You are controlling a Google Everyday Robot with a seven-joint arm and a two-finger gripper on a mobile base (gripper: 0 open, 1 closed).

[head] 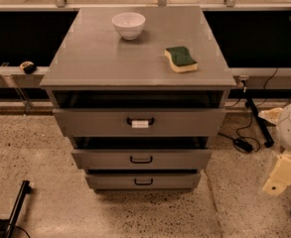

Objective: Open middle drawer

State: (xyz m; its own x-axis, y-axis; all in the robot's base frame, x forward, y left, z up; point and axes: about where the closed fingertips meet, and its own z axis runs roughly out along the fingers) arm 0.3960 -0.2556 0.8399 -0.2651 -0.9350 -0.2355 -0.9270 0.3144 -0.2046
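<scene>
The middle drawer [184, 159] is a grey flat front with a small black loop handle [141, 159]. It sits between the taller top drawer [85, 123], whose handle carries a white tag, and the shortest bottom drawer [115, 181]. All three fronts stand slightly out from the cabinet, with dark gaps above them. My gripper [283, 175] is the cream end of the arm low at the right edge. It is well to the right of the cabinet, about level with the lower drawers, and touches nothing.
On the grey cabinet top [95, 58] stand a white bowl [128, 25] and a green-and-yellow sponge [181, 59]. Black cables and a plug [243, 144] lie on the speckled floor to the right. A black bar [17, 207] lies at lower left.
</scene>
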